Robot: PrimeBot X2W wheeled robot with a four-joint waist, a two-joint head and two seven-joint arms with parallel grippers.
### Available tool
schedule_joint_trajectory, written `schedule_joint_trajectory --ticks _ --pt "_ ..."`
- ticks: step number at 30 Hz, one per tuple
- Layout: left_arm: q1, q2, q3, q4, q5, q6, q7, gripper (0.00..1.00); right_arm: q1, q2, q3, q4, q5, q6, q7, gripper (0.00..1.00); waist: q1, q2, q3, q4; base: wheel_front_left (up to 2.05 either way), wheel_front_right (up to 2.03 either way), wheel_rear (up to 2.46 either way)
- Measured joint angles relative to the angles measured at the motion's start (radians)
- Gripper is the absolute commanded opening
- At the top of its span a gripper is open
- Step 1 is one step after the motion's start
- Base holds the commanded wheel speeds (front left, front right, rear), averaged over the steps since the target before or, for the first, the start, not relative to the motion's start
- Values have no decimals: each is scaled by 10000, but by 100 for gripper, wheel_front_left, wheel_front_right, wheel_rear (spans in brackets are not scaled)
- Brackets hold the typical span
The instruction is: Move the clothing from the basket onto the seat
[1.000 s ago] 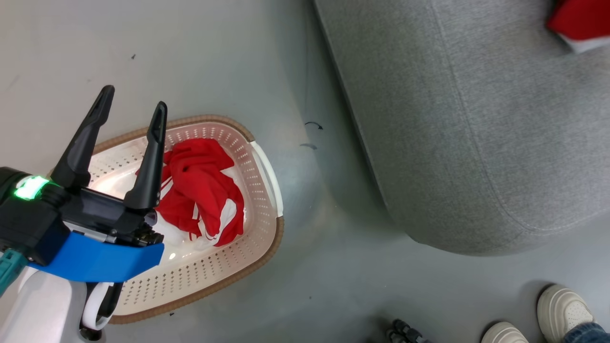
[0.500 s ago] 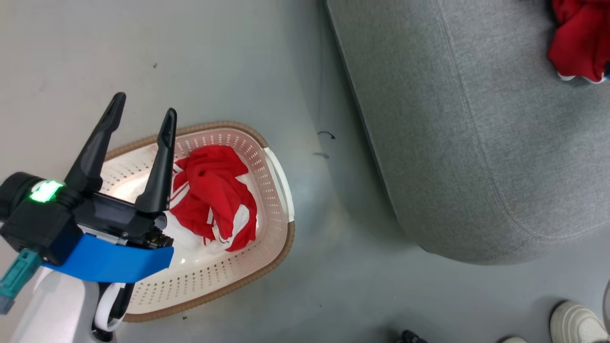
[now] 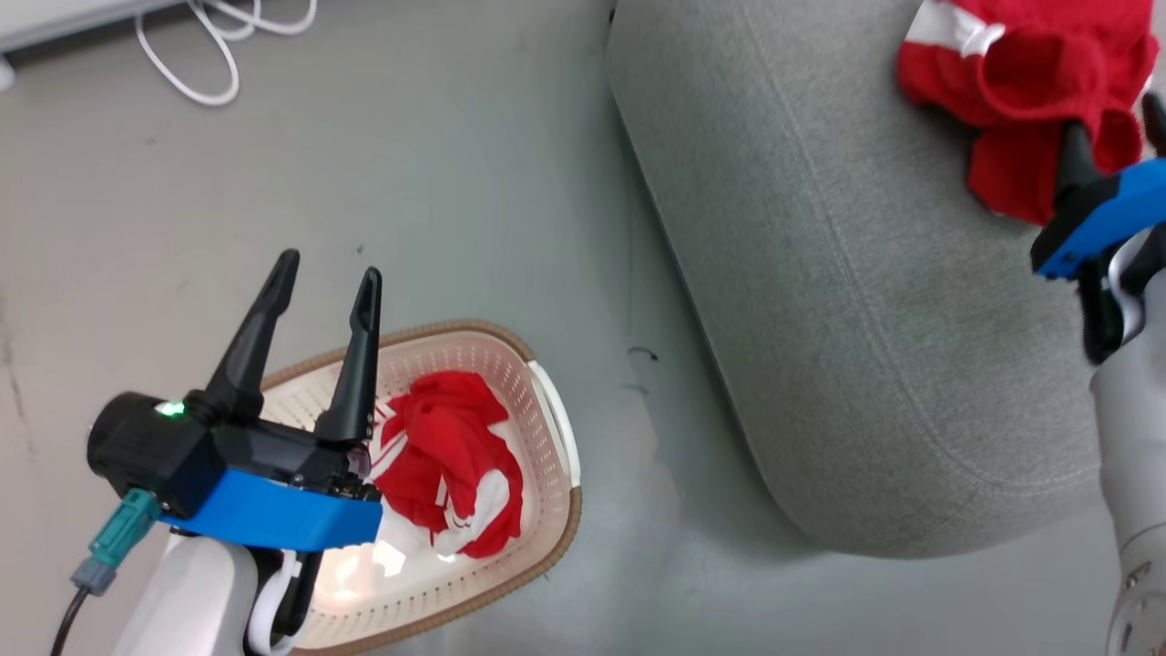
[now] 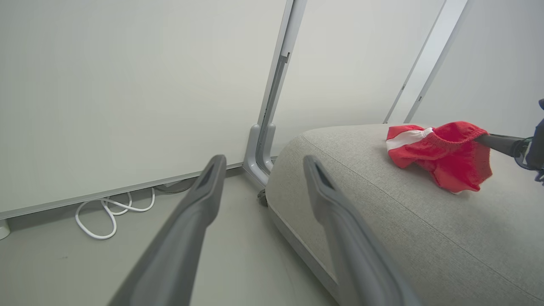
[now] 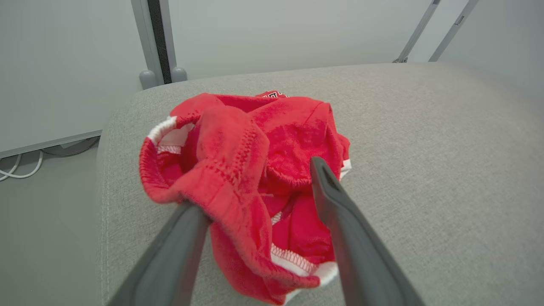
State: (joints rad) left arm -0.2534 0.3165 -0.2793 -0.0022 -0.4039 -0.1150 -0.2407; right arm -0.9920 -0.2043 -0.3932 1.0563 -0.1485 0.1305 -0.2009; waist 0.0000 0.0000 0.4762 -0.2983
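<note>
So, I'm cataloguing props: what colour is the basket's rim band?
Brown: the rim band runs around the cream-white basket. The head view shows it best.

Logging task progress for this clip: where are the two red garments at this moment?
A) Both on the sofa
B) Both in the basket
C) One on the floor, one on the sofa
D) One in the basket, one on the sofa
D: one red garment lies in the basket, while the second garment rests on the grey sofa.
</note>
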Motion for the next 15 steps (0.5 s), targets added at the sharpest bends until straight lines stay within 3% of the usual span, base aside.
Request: schedule_joint_trajectory --ticks 15 --pt "901 -815 132 965 -205 -15 -209 100 2040 86 1557 779 698 2 157 100 -2 1 -2185 190 0 0 0"
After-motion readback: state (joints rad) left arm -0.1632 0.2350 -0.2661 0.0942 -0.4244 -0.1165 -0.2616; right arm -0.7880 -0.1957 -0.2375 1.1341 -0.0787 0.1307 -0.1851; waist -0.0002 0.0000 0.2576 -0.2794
